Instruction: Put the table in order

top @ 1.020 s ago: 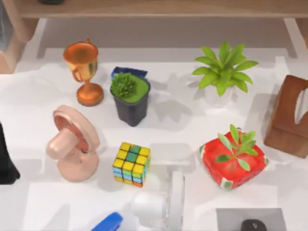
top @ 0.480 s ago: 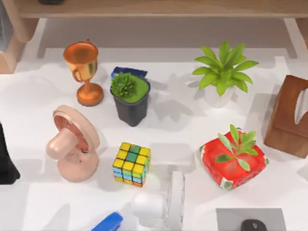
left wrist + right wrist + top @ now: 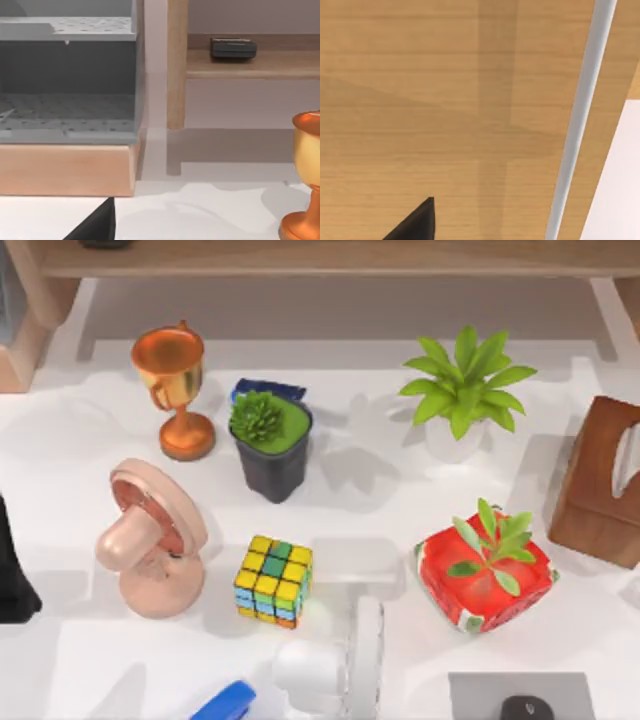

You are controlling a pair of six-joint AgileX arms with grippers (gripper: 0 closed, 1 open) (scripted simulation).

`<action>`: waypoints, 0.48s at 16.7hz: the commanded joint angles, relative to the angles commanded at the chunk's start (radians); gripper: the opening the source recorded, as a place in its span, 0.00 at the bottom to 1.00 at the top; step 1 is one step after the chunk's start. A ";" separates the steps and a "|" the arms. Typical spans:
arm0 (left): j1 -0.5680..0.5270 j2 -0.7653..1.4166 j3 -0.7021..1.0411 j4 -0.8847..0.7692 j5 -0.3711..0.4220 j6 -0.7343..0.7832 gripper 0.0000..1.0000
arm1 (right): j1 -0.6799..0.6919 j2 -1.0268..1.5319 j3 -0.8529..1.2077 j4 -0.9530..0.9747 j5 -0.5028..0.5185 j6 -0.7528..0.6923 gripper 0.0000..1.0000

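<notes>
The white table [image 3: 80, 440] spreads under everything. A brown box [image 3: 600, 485] sits at its right edge, a pink fan [image 3: 150, 540] near the left edge, a colour cube [image 3: 273, 582] toward the front edge. The left arm [image 3: 12, 570] is at the left edge; grip unclear.

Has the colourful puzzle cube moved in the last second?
No. The puzzle cube sits at the same spot on the table, the same gap from the pink fan beside it.

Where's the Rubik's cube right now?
In the top view, the cube sits on the table left of centre, between the pink fan and the red planter.
</notes>
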 joint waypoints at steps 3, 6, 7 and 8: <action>0.000 0.000 0.000 0.000 0.000 0.000 1.00 | 0.001 0.003 0.018 -0.014 0.003 0.001 1.00; 0.000 0.000 0.000 0.000 0.000 0.000 1.00 | 0.015 0.020 0.075 -0.056 0.015 0.000 1.00; 0.000 0.000 0.000 0.000 0.000 0.000 1.00 | 0.018 0.024 0.091 -0.067 0.019 0.000 1.00; 0.000 0.000 0.000 0.000 0.000 0.000 1.00 | 0.020 0.027 0.099 -0.073 0.020 0.000 1.00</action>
